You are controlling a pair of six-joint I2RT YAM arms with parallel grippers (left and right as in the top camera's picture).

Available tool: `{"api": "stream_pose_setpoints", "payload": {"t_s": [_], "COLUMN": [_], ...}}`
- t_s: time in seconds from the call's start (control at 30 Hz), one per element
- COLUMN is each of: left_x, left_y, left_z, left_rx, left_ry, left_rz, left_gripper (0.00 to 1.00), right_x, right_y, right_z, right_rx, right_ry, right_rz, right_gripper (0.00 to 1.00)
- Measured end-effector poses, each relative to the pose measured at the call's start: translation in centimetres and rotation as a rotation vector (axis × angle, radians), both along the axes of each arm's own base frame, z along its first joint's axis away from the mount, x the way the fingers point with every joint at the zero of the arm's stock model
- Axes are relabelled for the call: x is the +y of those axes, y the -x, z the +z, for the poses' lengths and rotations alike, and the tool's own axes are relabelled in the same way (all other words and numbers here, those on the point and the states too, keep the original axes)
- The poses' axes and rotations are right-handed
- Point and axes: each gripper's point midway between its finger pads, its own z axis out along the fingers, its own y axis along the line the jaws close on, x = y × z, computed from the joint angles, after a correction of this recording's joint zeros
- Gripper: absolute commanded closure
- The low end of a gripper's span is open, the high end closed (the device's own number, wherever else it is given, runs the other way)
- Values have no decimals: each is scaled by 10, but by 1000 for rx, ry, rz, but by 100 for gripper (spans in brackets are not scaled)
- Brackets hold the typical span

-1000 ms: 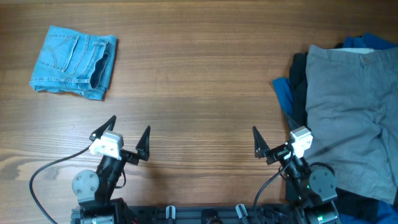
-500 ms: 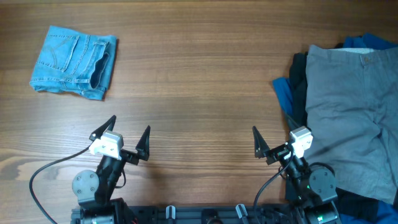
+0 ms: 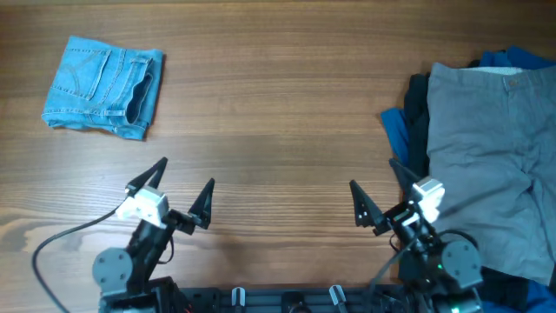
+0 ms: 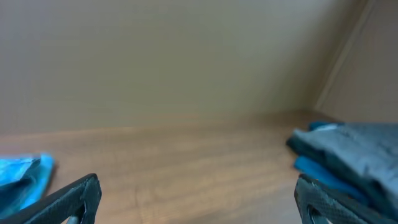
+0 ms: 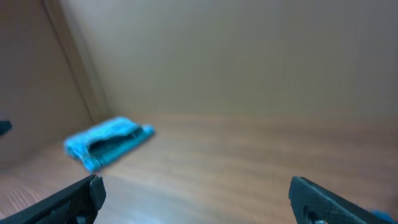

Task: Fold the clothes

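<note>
Mid-grey shorts (image 3: 491, 156) lie spread on top of a pile at the right edge, over a black garment (image 3: 418, 109) and a bright-blue garment (image 3: 398, 132). The pile also shows in the left wrist view (image 4: 348, 149). Folded light-blue denim shorts (image 3: 104, 85) lie at the far left; they also show in the right wrist view (image 5: 106, 142). My left gripper (image 3: 181, 189) is open and empty near the front edge. My right gripper (image 3: 378, 193) is open and empty just left of the pile, apart from it.
The wooden table (image 3: 278, 113) stretches between the denim shorts and the pile. Both arm bases and a cable (image 3: 61, 239) sit at the front edge.
Both arms have lifted or tilted slightly forward; the right gripper has shifted a little toward the pile. The clothes have not moved.
</note>
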Motion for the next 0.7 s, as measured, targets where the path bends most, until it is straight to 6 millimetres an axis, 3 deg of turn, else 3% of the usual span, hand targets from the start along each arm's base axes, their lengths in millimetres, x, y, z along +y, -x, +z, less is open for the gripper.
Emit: {"api": "stream_pose_setpoints", "payload": {"t_s": [0.2, 0.47, 0.6, 0.7], "left_x": [0, 8, 11, 14], "left_y": [9, -26, -44, -57], "left_z": [45, 27, 16, 2], "left_rx": [99, 503, 701, 838], "left_ry": [33, 98, 125, 145], "left_rz": [10, 32, 35, 38], "left_gripper": [0, 0, 0, 0], "right_x": [1, 10, 2, -17], "right_y": [-3, -55, -104, -147], "right_z": [18, -10, -7, -4], "right_rx": [274, 700, 825, 873], "right_ry": [66, 245, 326, 326], "right_rz": [-2, -27, -75, -124], "right_gripper": [0, 0, 0, 0]}}
